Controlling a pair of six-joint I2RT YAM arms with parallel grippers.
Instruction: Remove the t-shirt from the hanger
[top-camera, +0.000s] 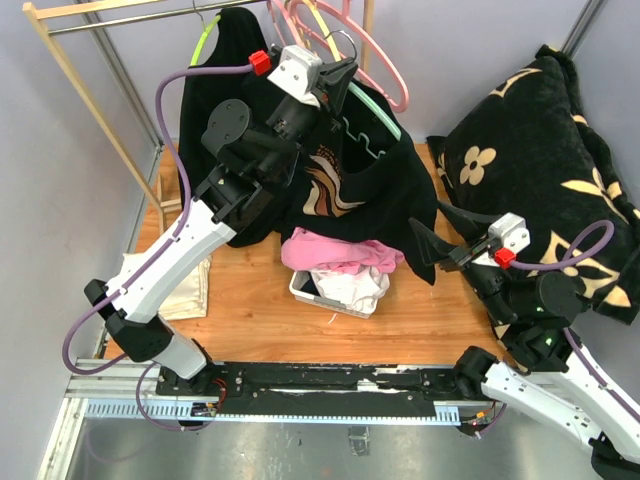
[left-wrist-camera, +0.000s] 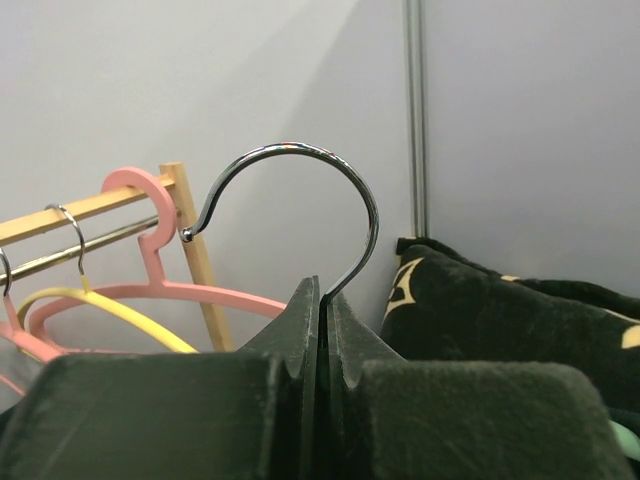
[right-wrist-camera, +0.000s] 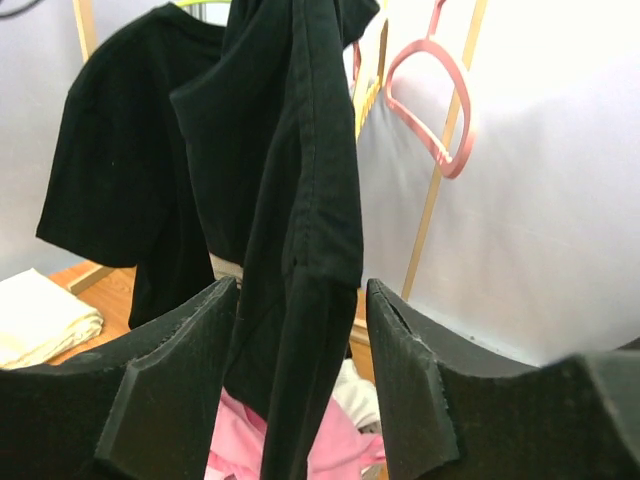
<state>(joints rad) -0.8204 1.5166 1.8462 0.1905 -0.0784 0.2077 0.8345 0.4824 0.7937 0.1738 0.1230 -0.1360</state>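
The black cotton t-shirt (top-camera: 385, 190) hangs with its long axis downward above the wooden desk (top-camera: 250, 295), draped off the pale green plastic hanger (top-camera: 375, 105). My left hand (left-wrist-camera: 320, 300) is pinched tight on its chrome wire hook (left-wrist-camera: 300, 190). My right hand (right-wrist-camera: 300, 300), nearer the hem, stands wide, with fabric dangling between its fingers, ungripped.

The hanger (left-wrist-camera: 290, 148) was held at the rear, its hook clamped in the left pincer (top-camera: 340, 75); the t-shirt (top-camera: 370, 190) draped from it toward the tabletop (top-camera: 260, 310); the shirt's right edge hung between the parted jaws of the right pincer (top-camera: 430, 245); a bin (top-camera: 315, 293) sat below the shirt; a folded cloth (top-camera: 190, 290) lay left of it; a rack (top-camera: 90, 110) stood rear left.
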